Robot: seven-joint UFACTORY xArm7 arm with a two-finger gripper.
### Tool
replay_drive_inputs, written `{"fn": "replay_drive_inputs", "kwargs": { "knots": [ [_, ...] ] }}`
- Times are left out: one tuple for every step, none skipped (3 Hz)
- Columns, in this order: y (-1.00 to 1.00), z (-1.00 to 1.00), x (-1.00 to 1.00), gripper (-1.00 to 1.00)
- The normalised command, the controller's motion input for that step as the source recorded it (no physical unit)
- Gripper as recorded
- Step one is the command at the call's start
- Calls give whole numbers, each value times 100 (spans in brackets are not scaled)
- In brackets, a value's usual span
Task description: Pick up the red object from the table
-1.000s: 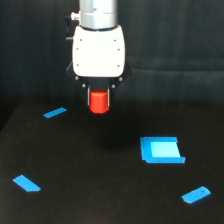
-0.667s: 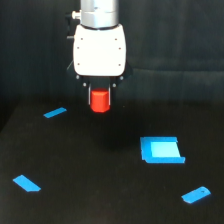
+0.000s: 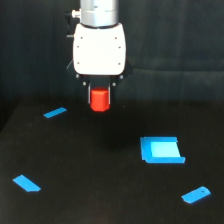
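Nearest to you, low on the exterior view's right: one small blue strip (image 3: 196, 194), flat on the table (image 3: 100, 190), lying at a slant.

Low on the exterior view's left: a second narrow blue strip (image 3: 26, 183), also flat and slanted, well apart from the first.

Middle ground, the exterior view's right: one larger blue square piece (image 3: 160, 150), flat on the dark surface, with a paler centre. It sits alone, touching nothing.

Farther back, the exterior view's left: a third thin blue strip (image 3: 54, 113), flat, slightly tilted, lying near the arm's end but apart from it.

Farthest, upper centre: the arm's white wrist housing (image 3: 99, 48) below a silver-grey cylinder, pointing straight down. Beneath it you will find the gripper (image 3: 100, 97), its dark fingers pinching the red object (image 3: 100, 100) from either side. The block is upright, its top tucked between the fingers, its lower part showing below them. It hangs clear of the table, with bare black surface visible beneath it; a faint dark patch shows on the table below, too dim to describe further.

Behind everything: a plain dark backdrop.
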Motion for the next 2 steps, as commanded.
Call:
{"fn": "replay_drive_inputs", "kwargs": {
  "knots": [
    [-5,9,-3,-100],
    [7,4,2,-100]
  ]
}}
